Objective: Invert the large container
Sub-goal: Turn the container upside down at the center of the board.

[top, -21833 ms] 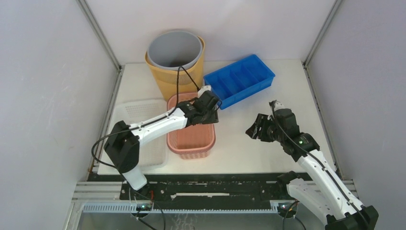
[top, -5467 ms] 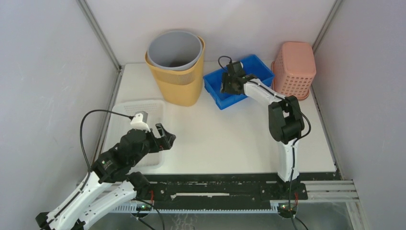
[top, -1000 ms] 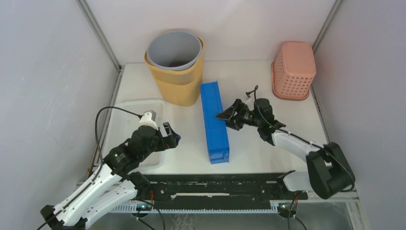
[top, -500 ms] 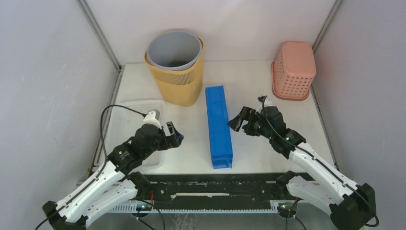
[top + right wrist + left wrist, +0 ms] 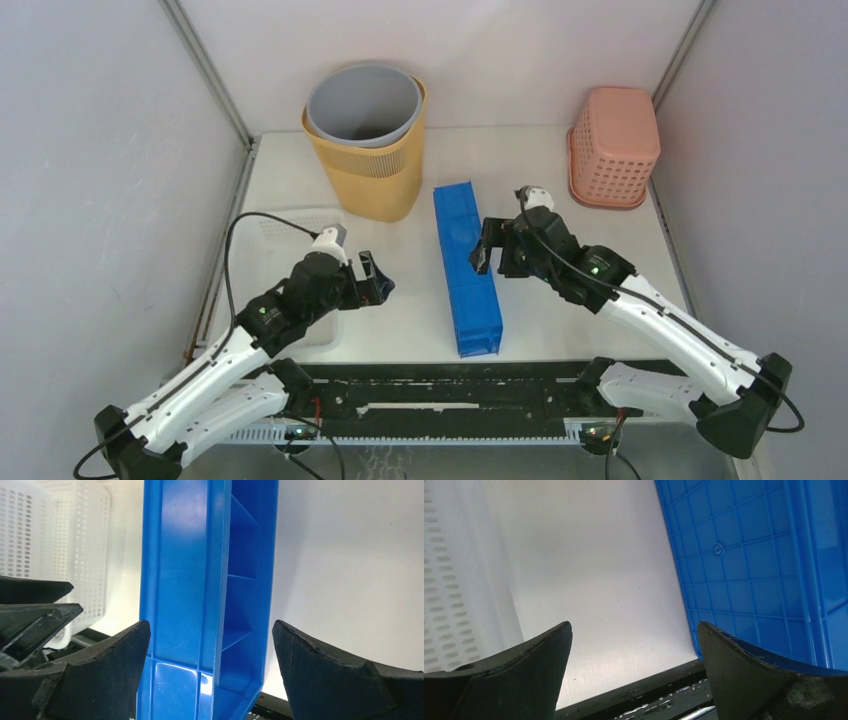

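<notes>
The large container (image 5: 466,268) is a long blue bin with dividers. It stands on one long side in the middle of the table, its open face to the right. My right gripper (image 5: 487,248) hangs open at its right flank. In the right wrist view the blue bin (image 5: 200,580) runs between the wide-apart fingers of the right gripper (image 5: 210,640), which do not press on it. My left gripper (image 5: 375,285) is open and empty, a short way left of the bin. The left wrist view shows the bin's ribbed underside (image 5: 749,555) just beyond the left gripper (image 5: 634,645).
A white perforated tray (image 5: 275,235) lies at the left, under the left arm. A yellow basket (image 5: 375,175) with a grey bucket (image 5: 364,103) nested inside stands at the back. A pink basket (image 5: 612,145) sits upside down at the back right. The table's front edge (image 5: 624,690) is close.
The right gripper has opened and let go of the blue bin, which stays on its long side. The right arm has drawn closer over it. The left gripper has moved right toward it.
</notes>
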You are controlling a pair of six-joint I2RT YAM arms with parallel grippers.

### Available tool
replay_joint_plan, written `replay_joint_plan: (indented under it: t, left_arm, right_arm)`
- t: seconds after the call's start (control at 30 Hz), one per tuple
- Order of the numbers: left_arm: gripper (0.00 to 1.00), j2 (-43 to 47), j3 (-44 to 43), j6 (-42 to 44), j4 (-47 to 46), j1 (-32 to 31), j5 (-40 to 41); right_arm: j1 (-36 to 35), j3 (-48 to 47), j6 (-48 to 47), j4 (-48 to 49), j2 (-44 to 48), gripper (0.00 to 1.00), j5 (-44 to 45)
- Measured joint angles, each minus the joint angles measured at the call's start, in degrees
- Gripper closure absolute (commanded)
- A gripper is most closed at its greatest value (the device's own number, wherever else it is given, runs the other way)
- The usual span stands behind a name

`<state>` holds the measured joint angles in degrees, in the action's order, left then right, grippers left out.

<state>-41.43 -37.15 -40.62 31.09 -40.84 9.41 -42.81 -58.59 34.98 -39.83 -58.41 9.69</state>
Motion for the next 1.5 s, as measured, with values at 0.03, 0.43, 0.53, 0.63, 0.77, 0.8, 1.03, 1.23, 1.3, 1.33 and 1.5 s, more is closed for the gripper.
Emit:
replay_joint_plan:
  t: [0.03, 0.43, 0.53, 0.63, 0.77, 0.8, 1.03, 1.23, 1.3, 1.33, 1.5]
  left_arm:
    - [0.0, 0.1, 0.0, 0.1, -0.1, 0.0, -0.2]
    - [0.0, 5.4, 3.5, 0.1, -0.5, 0.0, -1.1]
    - [0.0, 6.5, 3.8, 0.1, -0.4, 0.0, -1.1]
    - [0.0, 7.6, 3.8, 0.1, -0.1, 0.0, -1.1]
    - [0.0, 9.2, 4.4, 0.1, 0.0, 0.0, -1.1]
    - [0.0, 9.4, 4.6, 0.1, 0.1, 0.0, -1.1]
    - [0.0, 10.6, 5.3, 0.0, 1.0, 0.0, -1.0]
    - [0.0, 10.8, 5.3, 0.0, 1.2, 0.0, -1.0]
    - [0.0, 10.7, 5.3, 0.0, 1.2, 0.0, -1.0]
    - [0.0, 10.8, 5.3, 0.0, 1.2, 0.0, -1.0]
    - [0.0, 10.7, 5.3, 0.0, 1.2, 0.0, -1.0]
  right_arm:
    - [-1.2, -0.9, 0.0, -0.7, -0.8, 0.0, 1.1]
    - [-12.3, -13.7, 0.3, -10.1, -16.1, 0.0, 15.0]
    - [-14.1, -16.1, 0.5, -11.5, -17.9, 0.0, 17.4]
    - [-14.9, -17.7, 0.7, -12.7, -19.3, 0.0, 19.1]
    - [-15.2, -19.5, 0.9, -14.1, -22.3, 0.0, 20.6]
    - [-15.2, -19.7, 0.9, -14.3, -23.0, 0.0, 20.7]
    - [-15.8, -21.1, 1.0, -15.1, -25.9, 0.0, 21.1]
    - [-15.8, -21.5, 1.0, -16.3, -27.6, 0.0, 21.9]
    - [-15.8, -22.0, 1.1, -16.9, -28.3, 0.0, 22.2]
    - [-15.8, -22.3, 1.1, -17.3, -28.8, 0.0, 22.4]
    - [-15.8, -23.6, 1.1, -18.3, -30.8, 0.03, 23.1]
